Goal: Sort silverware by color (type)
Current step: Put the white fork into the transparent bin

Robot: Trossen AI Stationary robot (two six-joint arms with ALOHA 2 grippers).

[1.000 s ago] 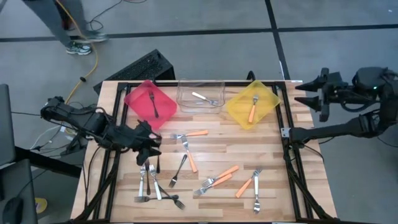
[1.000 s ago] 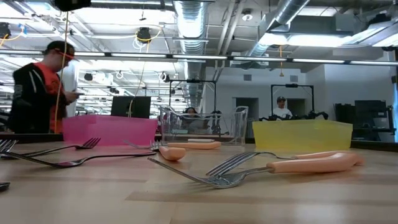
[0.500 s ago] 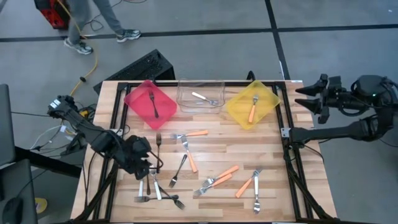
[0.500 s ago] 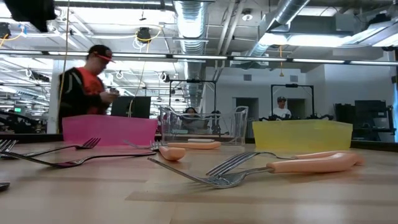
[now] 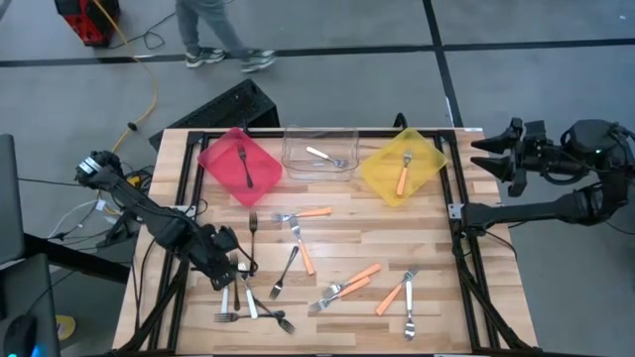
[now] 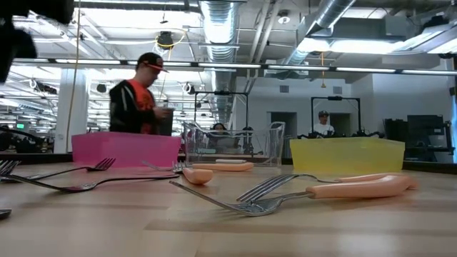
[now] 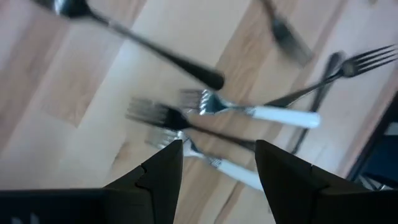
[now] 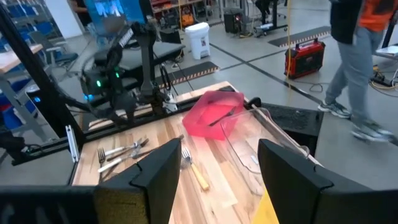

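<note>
Loose forks lie flat on the wooden table point(image 5: 437, 258). A cluster of silver and dark forks point(image 5: 246, 299) lies near the table's near-left corner. Orange-handled forks point(image 5: 352, 283) lie farther right, and a dark fork point(image 5: 286, 270) lies between them. My left gripper point(image 5: 234, 274) hangs open just above the cluster, pointing steeply down. In the left wrist view, the left gripper point(image 7: 217, 168) has a dark fork point(image 7: 186, 124) and a pale-handled fork point(image 7: 255, 113) below its fingers. My right gripper point(image 5: 493, 157) waits open, raised beyond the table's right edge, and the right gripper point(image 8: 221, 180) holds nothing.
Three bins stand along the far edge. The red bin point(image 5: 238, 164) holds a dark fork, the clear bin point(image 5: 319, 154) a silver fork, and the yellow bin point(image 5: 402, 164) an orange-handled fork. A person point(image 5: 223, 30) walks on the floor beyond the far edge.
My left gripper has sunk and gone toward the table's near edge, tipping over until it points steeply down above the near-left fork cluster. Its fingers have stayed open. No fork has moved. The person beyond the far edge has walked toward the right.
</note>
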